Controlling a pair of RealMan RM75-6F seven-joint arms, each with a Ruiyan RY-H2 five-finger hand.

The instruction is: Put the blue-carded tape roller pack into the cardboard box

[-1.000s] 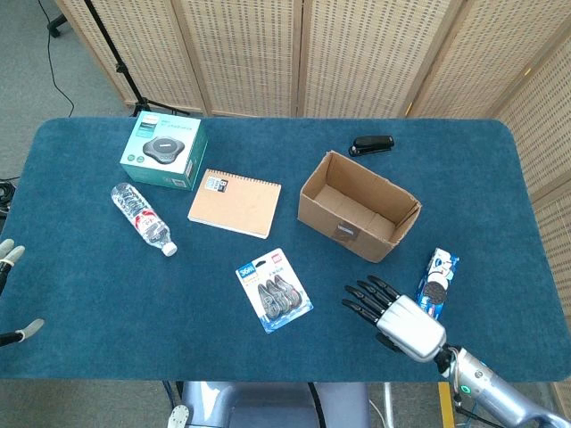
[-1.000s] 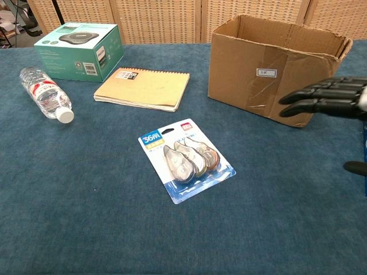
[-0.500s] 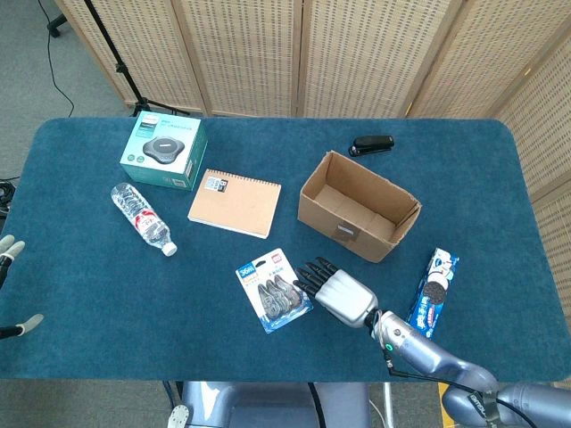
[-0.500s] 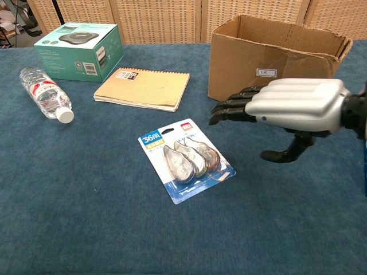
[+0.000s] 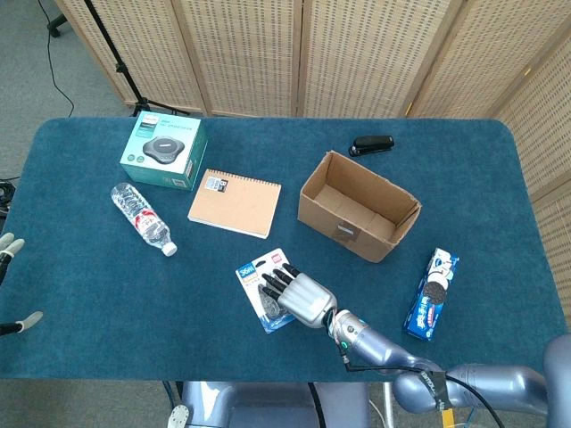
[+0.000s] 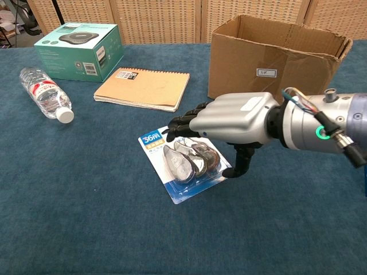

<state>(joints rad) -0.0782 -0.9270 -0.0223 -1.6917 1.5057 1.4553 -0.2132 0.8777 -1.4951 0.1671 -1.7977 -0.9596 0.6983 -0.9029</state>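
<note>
The blue-carded tape roller pack (image 5: 252,271) (image 6: 179,169) lies flat on the blue table cloth, left of and nearer than the open cardboard box (image 5: 343,234) (image 6: 269,69). My right hand (image 5: 299,296) (image 6: 232,120) hovers over the pack's right half, fingers stretched out to the left above it and thumb pointing down at the pack's right edge. It grips nothing. Only the pale fingertips of my left hand (image 5: 9,250) show at the far left edge of the head view, spread apart and holding nothing.
A teal product box (image 5: 163,152) (image 6: 77,51), a tan spiral notebook (image 5: 235,202) (image 6: 143,87) and a lying water bottle (image 5: 141,217) (image 6: 45,93) sit to the left. A black stapler (image 5: 371,144) lies behind the cardboard box, a cookie pack (image 5: 433,294) to its right.
My right hand has swept left from beside the cookie pack, past the front of the cardboard box, to above the tape roller pack. The pack and the left hand have stayed put.
</note>
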